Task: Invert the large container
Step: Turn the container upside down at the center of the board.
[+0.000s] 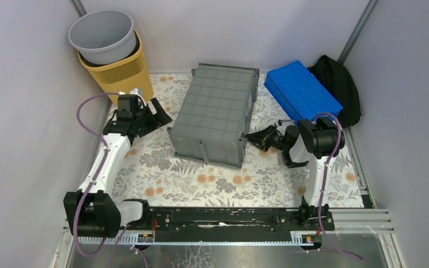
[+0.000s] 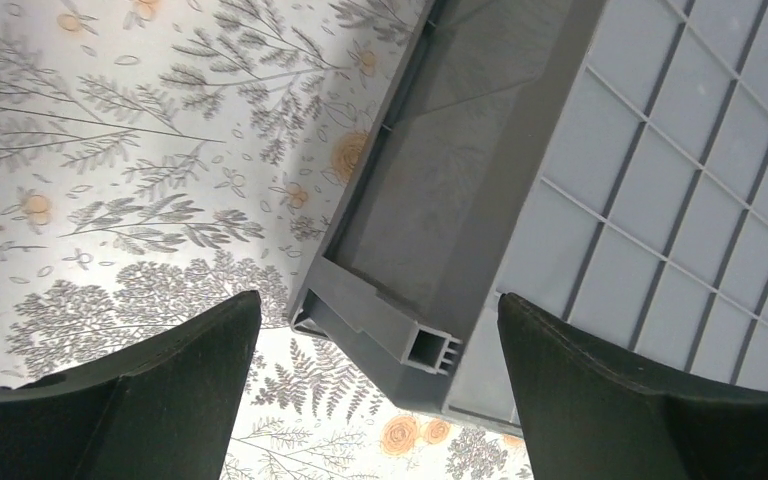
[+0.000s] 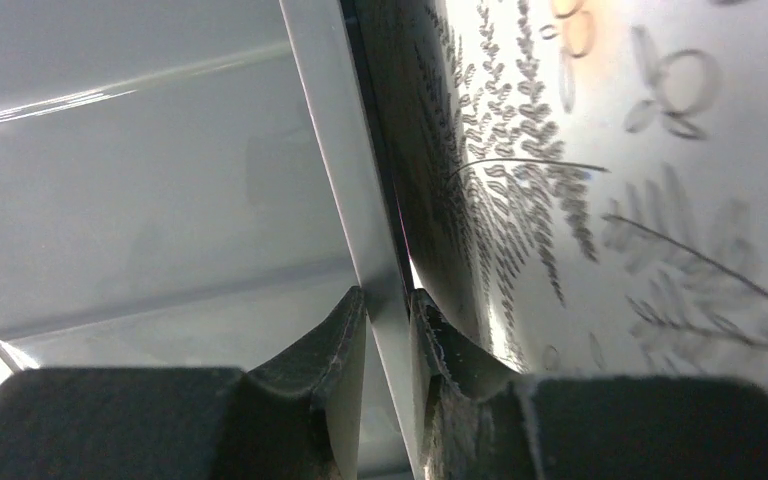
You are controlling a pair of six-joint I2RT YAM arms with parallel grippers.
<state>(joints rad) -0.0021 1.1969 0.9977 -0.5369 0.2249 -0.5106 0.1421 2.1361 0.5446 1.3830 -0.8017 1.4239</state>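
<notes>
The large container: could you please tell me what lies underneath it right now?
Its gridded base faces up, so the large container covers the flowered cloth beneath; nothing else shows at its edges. Its walls hide the inside. The right hand grips its edge.

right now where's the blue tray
In the top view the blue tray sits at the far right of the table, just right of the crate, with a black bag behind it.

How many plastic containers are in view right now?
4: large container centre; blue tray back right; grey bucket inside yellow basket, back left corner. The black bundle may hide more.
</notes>
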